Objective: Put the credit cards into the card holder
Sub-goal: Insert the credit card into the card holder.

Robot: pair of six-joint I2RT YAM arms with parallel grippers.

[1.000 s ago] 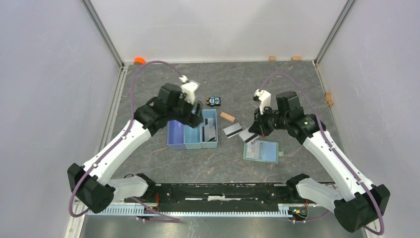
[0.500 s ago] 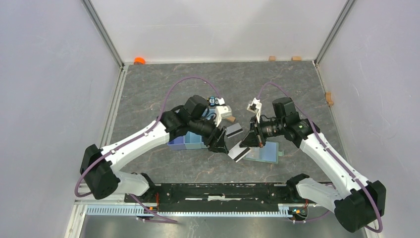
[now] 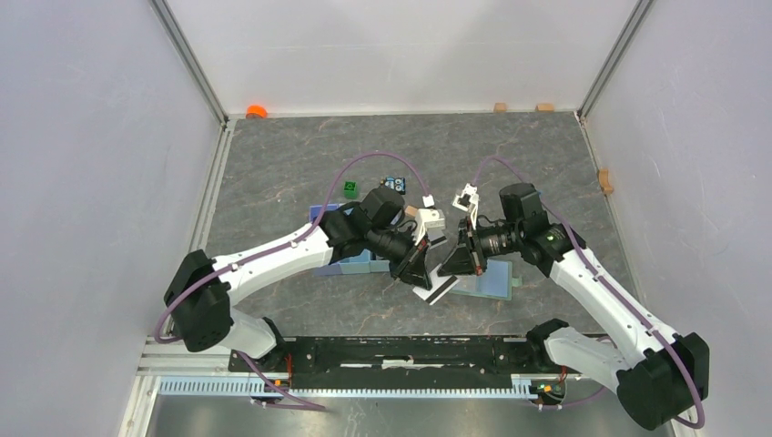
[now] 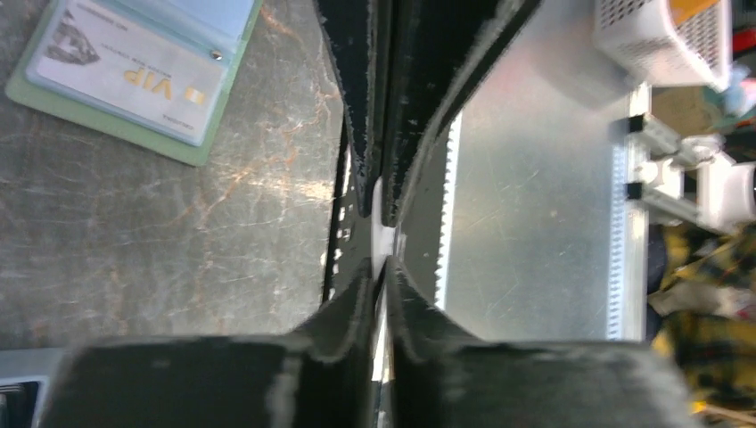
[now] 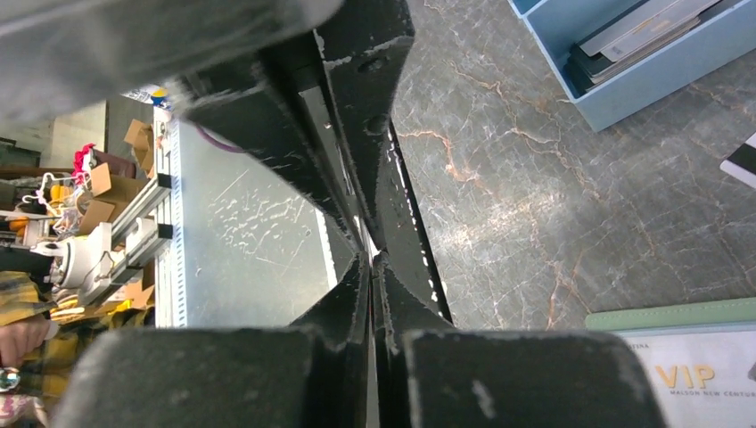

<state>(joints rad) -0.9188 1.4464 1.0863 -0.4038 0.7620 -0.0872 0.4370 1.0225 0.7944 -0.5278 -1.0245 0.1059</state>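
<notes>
Both my left gripper (image 3: 419, 276) and right gripper (image 3: 452, 269) pinch one credit card (image 3: 438, 289) just left of the card holder (image 3: 492, 280), so uneven pulling may bend or drop it.

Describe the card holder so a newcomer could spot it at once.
On the grey marbled table, look right of centre, beside the right claw. The card holder lies open and flat there, sage-green at the edge, pale blue-green inside, with a VIP card showing. Unlike the light blue tray to its left, it is thin and has no walls.
</notes>
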